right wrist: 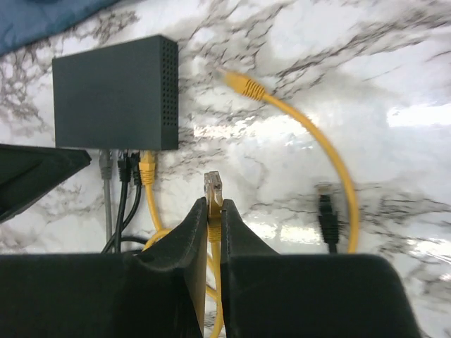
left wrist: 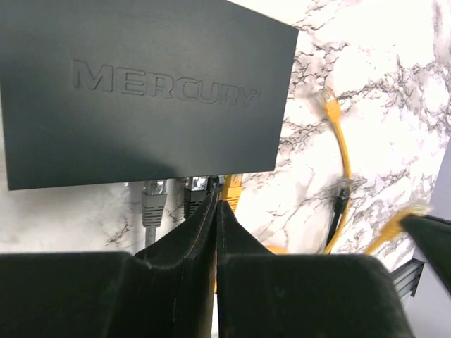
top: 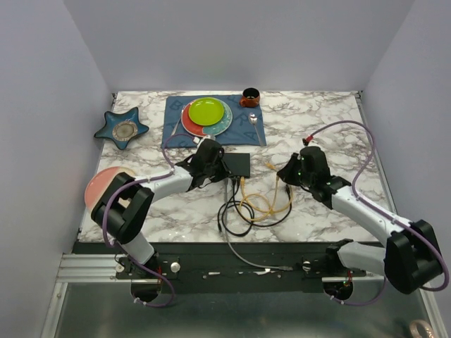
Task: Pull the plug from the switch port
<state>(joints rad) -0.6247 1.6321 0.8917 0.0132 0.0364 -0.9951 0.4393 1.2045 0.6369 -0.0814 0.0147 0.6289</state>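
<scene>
Plug (left wrist: 231, 188), yellow, light and stiff, sits in the port edge of the switch (left wrist: 141, 91) just beside the clenched left tool (left wrist: 217, 205); grasp its hard body, not its limp cord; right tool (right wrist: 213, 209) pinches a spare cord (right wrist: 213, 187).

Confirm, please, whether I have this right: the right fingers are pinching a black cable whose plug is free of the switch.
Not quite: the cable in the right fingers is yellow, not black, as the right wrist view shows. Its plug is indeed free of the switch.
</scene>
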